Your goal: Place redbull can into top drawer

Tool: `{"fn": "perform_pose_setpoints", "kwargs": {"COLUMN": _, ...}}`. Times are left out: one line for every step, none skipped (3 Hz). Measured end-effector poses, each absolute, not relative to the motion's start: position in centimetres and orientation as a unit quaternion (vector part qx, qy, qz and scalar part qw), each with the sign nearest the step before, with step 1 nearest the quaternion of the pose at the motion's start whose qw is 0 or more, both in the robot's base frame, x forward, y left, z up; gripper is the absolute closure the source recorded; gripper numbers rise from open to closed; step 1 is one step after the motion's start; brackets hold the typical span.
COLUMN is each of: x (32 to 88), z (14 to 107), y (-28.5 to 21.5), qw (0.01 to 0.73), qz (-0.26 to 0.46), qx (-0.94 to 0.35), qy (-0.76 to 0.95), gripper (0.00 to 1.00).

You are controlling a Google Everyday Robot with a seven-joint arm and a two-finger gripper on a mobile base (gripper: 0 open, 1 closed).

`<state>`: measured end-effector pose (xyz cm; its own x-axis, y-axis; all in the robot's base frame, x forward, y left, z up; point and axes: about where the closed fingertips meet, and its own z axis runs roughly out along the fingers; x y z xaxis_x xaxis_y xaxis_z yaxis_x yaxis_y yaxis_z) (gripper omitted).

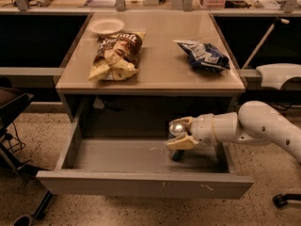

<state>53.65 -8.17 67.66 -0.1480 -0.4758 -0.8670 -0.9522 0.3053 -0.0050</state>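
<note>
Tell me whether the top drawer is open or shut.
Open: the top drawer is pulled out from under the desk, its floor showing. The gripper, inside it at right, is releasing the redbull can.

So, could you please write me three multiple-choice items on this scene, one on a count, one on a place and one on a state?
1. How many snack bags lie on the desk? A one; B two; C four.
2. Where is the redbull can? A on the desk; B in the top drawer's right part; C on the floor.
3. The top drawer is: A pulled open; B shut; C taken out.
Key: B, a brown bag and a dark blue bag; B, the gripper is releasing it there; A, its inside shows.
</note>
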Motion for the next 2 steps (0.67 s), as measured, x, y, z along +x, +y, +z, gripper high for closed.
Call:
{"fn": "perform_pose_setpoints", "kwargs": {"x": 53.65, "z": 67.65, "y": -8.14, "qw": 0.406, "qz": 0.294, "qx": -0.511, "qy": 0.698, "gripper": 0.00}}
{"fn": "perform_pose_setpoints", "kwargs": {"x": 53.65, "z": 67.65, "y": -8.14, "qw": 0.406, "qz": 0.294, "qx": -0.511, "qy": 0.698, "gripper": 0.00}}
